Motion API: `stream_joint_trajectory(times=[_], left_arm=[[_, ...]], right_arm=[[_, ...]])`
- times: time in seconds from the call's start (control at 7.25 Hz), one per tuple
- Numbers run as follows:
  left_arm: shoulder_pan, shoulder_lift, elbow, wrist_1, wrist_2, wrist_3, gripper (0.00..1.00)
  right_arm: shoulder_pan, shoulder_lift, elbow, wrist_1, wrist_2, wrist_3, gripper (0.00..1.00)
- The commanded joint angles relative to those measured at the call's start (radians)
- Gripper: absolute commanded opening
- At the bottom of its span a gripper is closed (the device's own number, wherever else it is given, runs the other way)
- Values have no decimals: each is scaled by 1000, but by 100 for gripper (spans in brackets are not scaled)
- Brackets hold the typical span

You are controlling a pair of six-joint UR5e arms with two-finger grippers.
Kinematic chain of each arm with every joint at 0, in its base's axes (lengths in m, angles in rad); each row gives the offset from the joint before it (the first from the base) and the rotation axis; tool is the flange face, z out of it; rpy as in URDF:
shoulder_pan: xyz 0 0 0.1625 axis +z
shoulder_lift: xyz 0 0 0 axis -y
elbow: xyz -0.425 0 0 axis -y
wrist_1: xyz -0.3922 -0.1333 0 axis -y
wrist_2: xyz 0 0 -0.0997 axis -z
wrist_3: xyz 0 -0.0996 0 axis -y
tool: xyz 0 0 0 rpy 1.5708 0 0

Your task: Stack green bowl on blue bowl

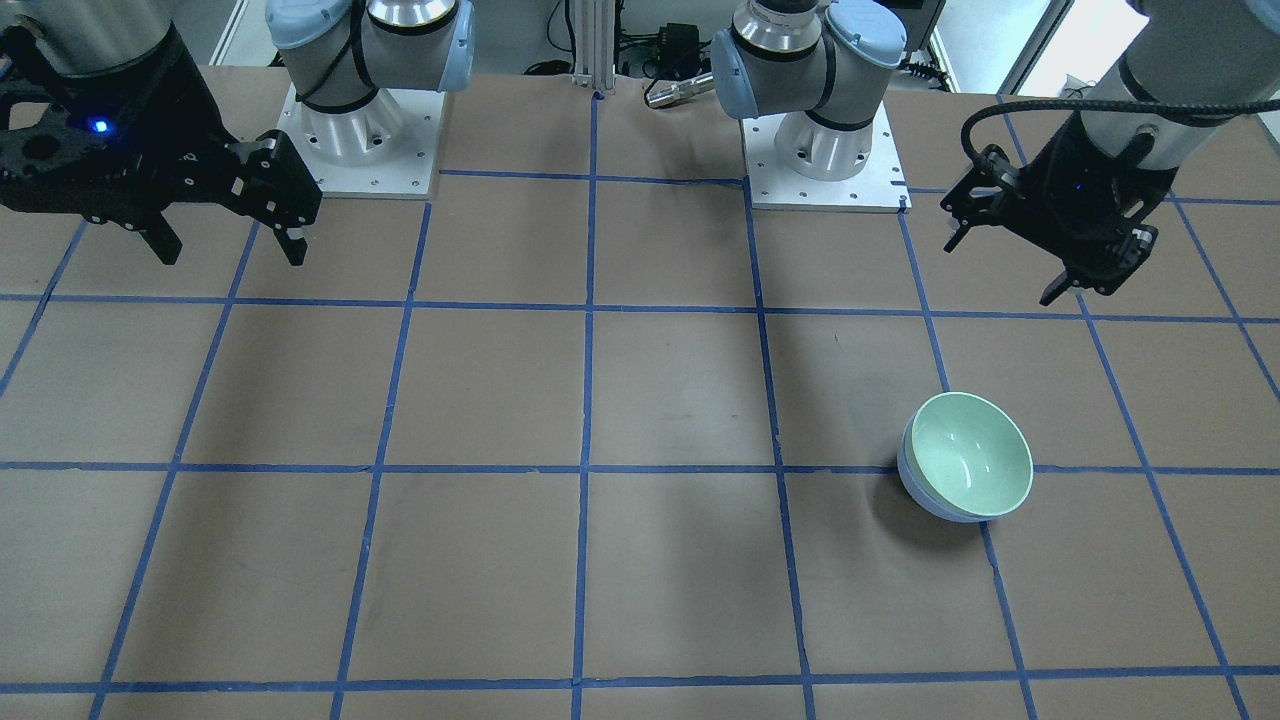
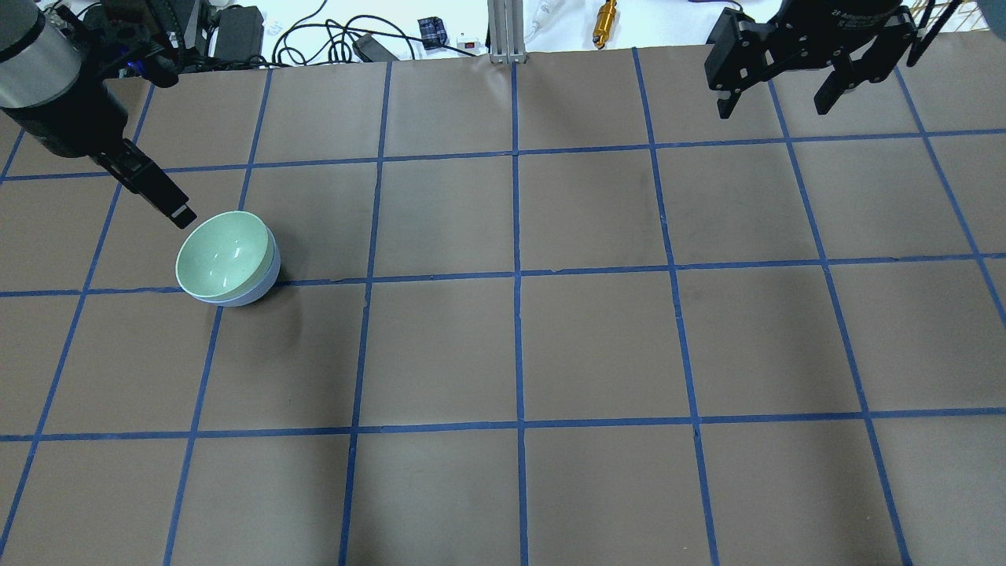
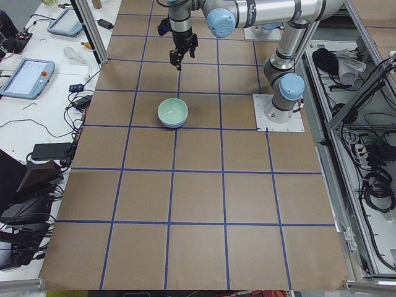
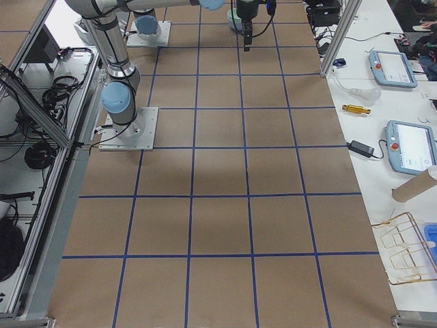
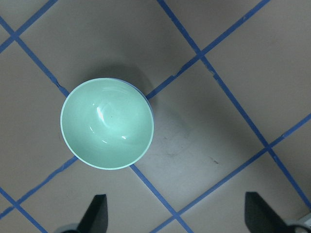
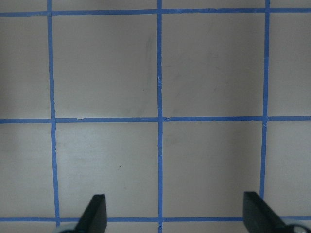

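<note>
Green bowl (image 1: 968,455): sits inside the blue bowl (image 1: 913,487), lower right of the front-facing view and left of centre in the overhead view; nothing in it, only glare on the glaze

Blue bowl: stands on the counter (image 1: 640,400) over a crossing of blue tape lines; almost hidden by the green one, showing only as a thin crescent along one side

Seat of the stack: the crescent shows on one side only, so the green bowl may lie a little off-centre or tilted; I cannot tell which, or whether it is only the camera angle

Left hand (image 1: 1000,272): raised above the counter just beside the stack, towards the upper right of the front-facing view; fingers spread wide, gripping nothing, touching neither bowl

Why so placed: its wrist camera looks straight down with the stack at centre left and both fingertips well apart at the bottom edge; in my judgement the stack rests by its own weight and needs no grip

Right hand (image 1: 232,252): upper left of the front-facing view, well apart from the bowls; fingers wide open and empty, over bare counter and tape grid

Task progress: judged from how things lie, the stacking looks done

Risk: if the green bowl sits crooked, a nudge could rock it
</note>
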Motion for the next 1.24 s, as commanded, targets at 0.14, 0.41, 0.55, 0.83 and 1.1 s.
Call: stream_joint_trajectory(times=[0.14,0.41,0.55,0.83,1.1], left_arm=[[-100,5,6,-21,-15,-506,100],[-219,-18,6,65,-13,-702,100],[-246,-27,5,103,-13,-761,100],[-249,-27,8,113,-10,-763,100],[-243,-26,9,116,-12,-762,100]], right_arm=[[0,-2,0,0,1,0,100],[0,-2,0,0,1,1,100],[0,0,0,0,1,1,100],[0,0,0,0,1,0,100],[0,0,0,0,1,0,100]])
